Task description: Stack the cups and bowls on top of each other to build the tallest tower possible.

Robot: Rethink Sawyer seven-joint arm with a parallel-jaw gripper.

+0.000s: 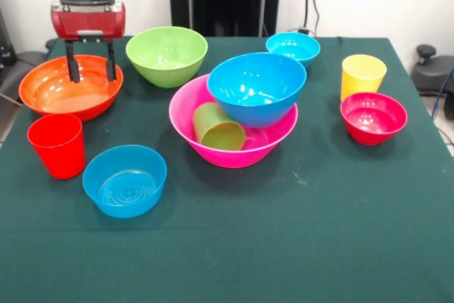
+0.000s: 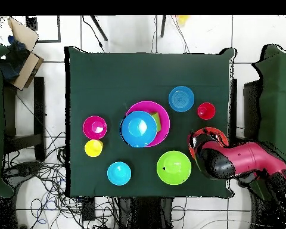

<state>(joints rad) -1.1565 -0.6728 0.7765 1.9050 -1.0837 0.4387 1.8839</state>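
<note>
1. Gripper (image 1: 91, 70) hangs over the orange bowl (image 1: 53, 89), fingers apart, holding nothing.
2. Pink bowl (image 1: 245, 148) holds the large blue bowl (image 1: 257, 86) and a tipped green cup (image 1: 216, 126).
3. Red cup (image 1: 57, 145) and lime bowl (image 1: 167, 54) stand near the orange bowl.

The glossy orange plastic bowl (image 2: 199, 138) is largely hidden overhead by the red and black arm (image 2: 241, 158); only its rim is seen.

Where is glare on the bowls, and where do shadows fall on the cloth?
Front view: bright glare spots sit inside the large blue bowl and the orange bowl; soft shadows lie beneath the pink bowl on the green cloth. Overhead view: glare shows inside the blue bowl; shadows are hardly visible.
</note>
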